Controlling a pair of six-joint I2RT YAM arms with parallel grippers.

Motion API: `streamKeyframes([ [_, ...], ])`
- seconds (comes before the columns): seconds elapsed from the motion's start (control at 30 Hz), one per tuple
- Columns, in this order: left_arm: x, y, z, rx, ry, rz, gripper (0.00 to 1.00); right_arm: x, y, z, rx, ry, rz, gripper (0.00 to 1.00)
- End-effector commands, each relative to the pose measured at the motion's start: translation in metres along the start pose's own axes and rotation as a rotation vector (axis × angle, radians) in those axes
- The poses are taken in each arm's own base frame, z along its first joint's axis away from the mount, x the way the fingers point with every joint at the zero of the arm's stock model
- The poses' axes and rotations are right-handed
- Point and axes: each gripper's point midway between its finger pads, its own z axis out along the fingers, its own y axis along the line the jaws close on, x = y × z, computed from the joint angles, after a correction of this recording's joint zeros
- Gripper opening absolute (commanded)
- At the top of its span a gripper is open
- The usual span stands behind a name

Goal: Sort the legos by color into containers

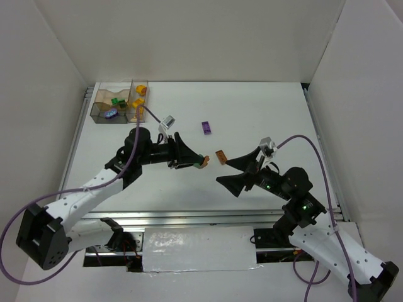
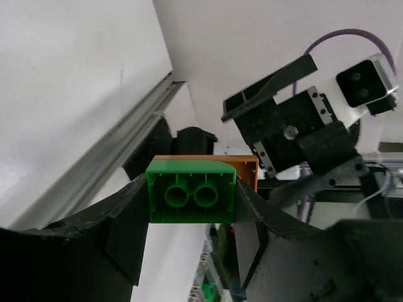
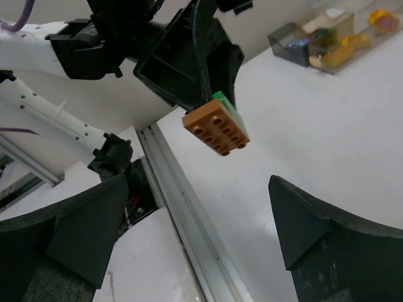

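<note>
Well, at the tabletop's (image 1: 271, 113) far-left corner sit the containers (image 1: 101, 114). The left gripper (image 1: 203, 161) clamps its fingers on a green lego (image 2: 191, 192), held up over mid-tabletop, an orange plate (image 3: 216, 132) stuck on its outward face. The right gripper (image 1: 221, 172) faces it, fingers spread wide. It should pinch the plate's edges only, then pull straight off. Bare tabletop lies rightward.

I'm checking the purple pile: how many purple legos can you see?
2. One purple lego lies loose on the table; a purple-blue one sits in the wide bin. The bins may hide more.
</note>
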Motion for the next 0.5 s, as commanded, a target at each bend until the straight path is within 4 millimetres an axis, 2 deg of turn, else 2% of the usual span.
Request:
streamKeyframes([
  [0.0, 0.002, -0.026, -0.013, 0.06, -0.034, -0.16, 0.0, -0.018, 0.006, 0.004, -0.052, -0.082, -0.154, 1.0],
  [0.03, 0.002, -0.027, -0.017, 0.05, -0.059, -0.197, 0.0, -0.019, 0.008, 0.006, -0.071, -0.084, -0.169, 1.0],
  [0.1, 0.007, -0.016, -0.02, -0.018, -0.069, -0.265, 0.0, -0.016, 0.007, 0.012, -0.071, -0.064, -0.184, 1.0],
  [0.17, 0.003, -0.018, -0.028, -0.05, -0.126, -0.286, 0.0, -0.017, 0.004, 0.018, -0.055, -0.051, -0.199, 0.99],
  [0.3, 0.004, -0.015, -0.039, -0.112, -0.186, -0.354, 0.0, -0.018, 0.012, 0.028, -0.086, -0.033, -0.239, 0.99],
  [0.33, 0.004, -0.019, -0.043, -0.108, -0.199, -0.36, 0.0, -0.019, 0.017, 0.032, -0.107, -0.03, -0.244, 0.98],
  [0.47, 0.004, -0.019, -0.045, -0.129, -0.227, -0.389, 0.0, -0.018, 0.031, 0.041, -0.183, -0.017, -0.247, 0.96],
])
